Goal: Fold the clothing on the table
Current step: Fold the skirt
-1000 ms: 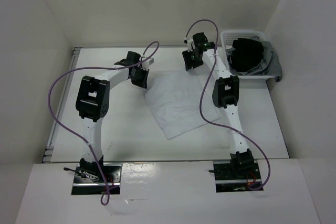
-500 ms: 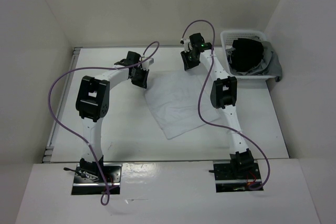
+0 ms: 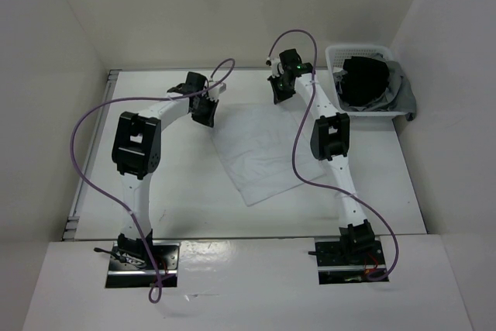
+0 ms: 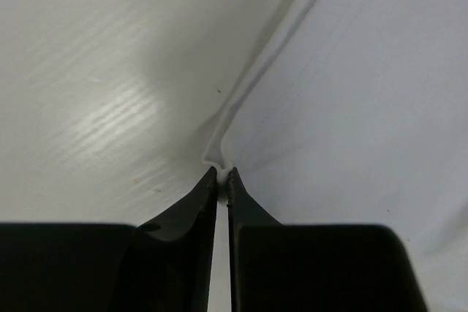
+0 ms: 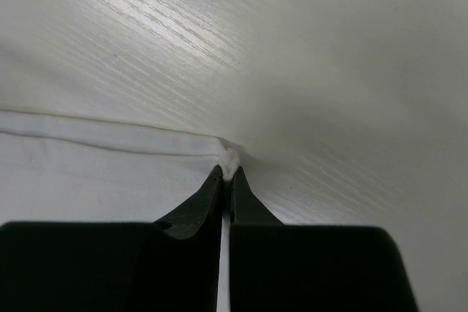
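The left arm point(image 3: 138, 199) and the right arm point(image 3: 353, 211) are being seen as white links joined by black joint housings point(image 3: 136, 145). A purple cable point(image 3: 74, 145) is being carried along each arm. A green light point(image 3: 297, 70) is being shown at the right wrist. Black fingers point(image 4: 186, 213), tapering to thin tips, are being seen on the left gripper point(image 4: 223, 174) and the right gripper point(image 5: 227, 169).
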Controlling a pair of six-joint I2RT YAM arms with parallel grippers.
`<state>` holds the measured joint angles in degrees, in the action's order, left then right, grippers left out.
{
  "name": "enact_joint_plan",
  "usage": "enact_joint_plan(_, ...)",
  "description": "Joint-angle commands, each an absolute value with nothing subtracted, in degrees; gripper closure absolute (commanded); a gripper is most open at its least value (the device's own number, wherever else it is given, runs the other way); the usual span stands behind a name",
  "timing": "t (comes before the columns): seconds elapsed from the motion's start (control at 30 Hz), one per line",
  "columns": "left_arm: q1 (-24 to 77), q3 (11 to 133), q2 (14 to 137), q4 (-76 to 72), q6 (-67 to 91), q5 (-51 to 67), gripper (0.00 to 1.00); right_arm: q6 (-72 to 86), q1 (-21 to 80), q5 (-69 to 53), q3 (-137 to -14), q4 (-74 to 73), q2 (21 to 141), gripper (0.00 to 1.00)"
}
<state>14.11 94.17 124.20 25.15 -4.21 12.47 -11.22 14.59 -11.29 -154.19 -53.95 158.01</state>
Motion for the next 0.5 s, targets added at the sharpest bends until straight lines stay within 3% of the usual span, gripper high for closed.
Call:
enact_joint_plan(0.0, 13.0, 100.7, 125.8, 27.0, -6.2, 10.6, 0.88, -10.5, 14.3, -8.9, -152.9, -57.6, 155.6, 1.00)
enact_joint_plan(0.17, 13.0, 111.1, 131.6, 30.3, -6.7, 10.5, 0.88, -9.9, 14.3, -7.0, -143.0, -53.3, 147.9, 1.00)
enact_joint_plan(0.47, 15.6, 127.0, 139.8, 35.7, -7.2, 13.4, 0.88, -9.9, 14.3, -1.9, -109.1, -38.5, 130.9, 1.00)
